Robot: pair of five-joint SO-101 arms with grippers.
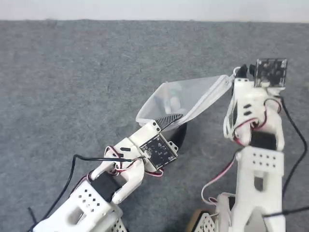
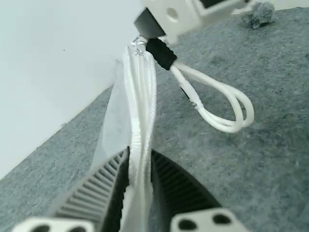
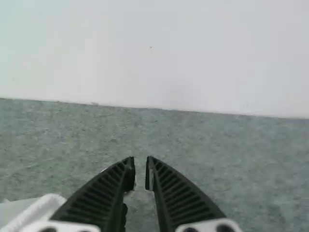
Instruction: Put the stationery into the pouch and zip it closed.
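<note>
Pouch (image 1: 188,96) is off the grey table (image 1: 72,72), slung between your 2 arms and tilted, its higher end toward the right arm. Your left gripper (image 1: 169,121) has the lower end. In the left wrist view, the 2 ribbed fingers of the left gripper (image 2: 140,157) are clamped on the white zip edge of the pouch (image 2: 142,111), which runs straight up from between them. Your right gripper (image 1: 236,75) sits at the upper end. In its own view the right gripper (image 3: 140,166) has its fingers drawn almost together with only a slim gap at the tips, and you cannot see there what they pinch. The left wrist view helps: the right gripper (image 2: 159,48) has a black finger pressed against the far end of the zip, and a white cord loop (image 2: 227,108) hangs out just beside it. In the high view the pouch wall is translucent. A few pale shapes (image 1: 171,101) show through it near the lower end, too faint to tell what they are.
</note>
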